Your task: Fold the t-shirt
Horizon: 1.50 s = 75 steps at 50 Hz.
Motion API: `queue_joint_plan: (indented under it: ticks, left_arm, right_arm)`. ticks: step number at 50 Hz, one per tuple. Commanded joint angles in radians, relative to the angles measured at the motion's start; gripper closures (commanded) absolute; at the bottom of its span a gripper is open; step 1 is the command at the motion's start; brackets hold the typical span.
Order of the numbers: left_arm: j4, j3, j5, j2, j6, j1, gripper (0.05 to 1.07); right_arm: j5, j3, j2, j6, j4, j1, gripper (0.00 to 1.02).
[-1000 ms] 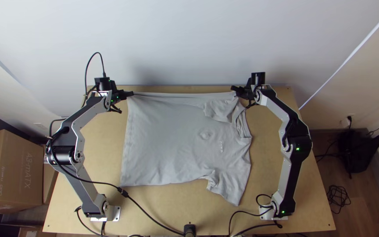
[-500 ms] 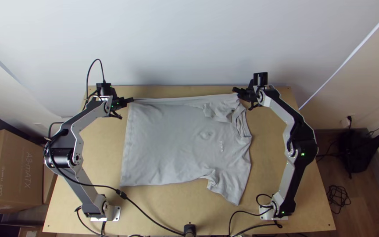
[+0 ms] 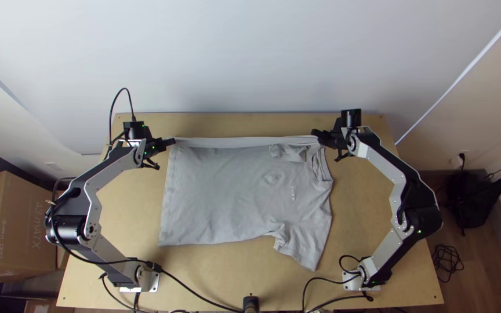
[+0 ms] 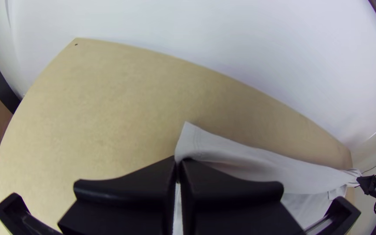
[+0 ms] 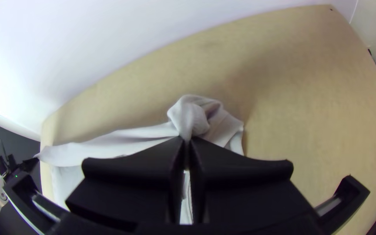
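So tension likely evens the fold | our flat-fingered black left gripper [image 3: 172, 141], matching right gripper [image 3: 314, 133] | pinch grey short-sleeved fabric t-shirt [image 3: 221, 188]

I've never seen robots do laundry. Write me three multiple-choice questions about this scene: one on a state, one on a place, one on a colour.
1. How do the jaws of the left gripper and right gripper stand?
A) Both wide open
B) Both shut on cloth
C) One open, one shut

2. Which gripper is the t-shirt's collar nearer?
A) The right
B) The left
C) Neither, it lies midway

3. What colour is the t-shirt?
A) Red
B) Black
C) Light grey

1: B, each wrist view shows fabric pinched where the jaws meet.
2: A, the top view shows the collar just below the right gripper.
3: C, its spread front is plainly light grey.
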Motion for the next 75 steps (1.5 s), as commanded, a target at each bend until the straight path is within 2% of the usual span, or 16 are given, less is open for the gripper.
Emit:
queue_joint_plan:
  ticks: [1,26,27,29,31,33,34,36,40,42,44,53,63,66,75]
  left_arm:
    - [0.024,-0.067,0.008,-0.048,-0.028,-0.008,1.05]
    - [0.085,-0.256,0.005,-0.130,-0.066,-0.041,1.04]
    - [0.082,-0.259,0.005,-0.131,-0.066,-0.041,1.03]
    - [0.073,-0.265,0.005,-0.140,-0.069,-0.038,0.92]
    - [0.059,-0.280,0.006,-0.156,-0.088,-0.030,0.77]
    - [0.048,-0.300,0.006,-0.176,-0.101,-0.025,0.60]
    - [0.048,-0.308,0.008,-0.185,-0.101,-0.025,0.55]
    - [0.034,-0.317,0.025,-0.208,-0.095,-0.025,0.47]
    - [-0.007,-0.320,0.095,-0.232,-0.081,-0.013,0.29]
    - [-0.047,-0.314,0.112,-0.246,-0.074,-0.004,0.20]
    - [-0.062,-0.319,0.112,-0.268,-0.063,0.004,0.16]
    - [-0.124,-0.346,0.151,-0.395,-0.029,0.079,0.15]
    - [-0.268,-0.338,0.200,-0.576,0.032,0.154,0.15]
    - [-0.332,-0.319,0.223,-0.619,0.049,0.177,0.15]
    - [-0.456,-0.276,0.226,-0.720,0.073,0.202,0.15]
  right_arm:
    - [0.007,-0.088,-0.060,0.008,0.039,0.005,1.00]
    - [0.007,-0.280,-0.086,0.015,0.175,-0.001,1.00]
    - [0.009,-0.286,-0.088,0.015,0.186,-0.002,1.00]
    - [0.010,-0.298,-0.096,0.014,0.200,-0.007,0.98]
    - [0.021,-0.309,-0.103,0.011,0.209,-0.009,0.82]
    - [0.023,-0.320,-0.112,0.012,0.209,-0.016,0.57]
    - [0.023,-0.326,-0.119,0.015,0.209,-0.019,0.43]
    - [0.023,-0.332,-0.128,0.023,0.198,-0.029,0.28]
    - [0.021,-0.343,-0.165,0.026,0.169,-0.045,0.16]
    - [0.021,-0.355,-0.192,0.026,0.168,-0.058,0.15]
    - [0.018,-0.369,-0.232,0.028,0.160,-0.065,0.14]
    - [-0.034,-0.441,-0.442,0.047,0.099,-0.131,0.11]
    - [-0.089,-0.447,-0.631,0.040,-0.207,-0.208,0.10]
    - [-0.125,-0.459,-0.666,0.014,-0.300,-0.230,0.05]
    - [-0.217,-0.544,-0.747,-0.077,-0.483,-0.262,0.05]
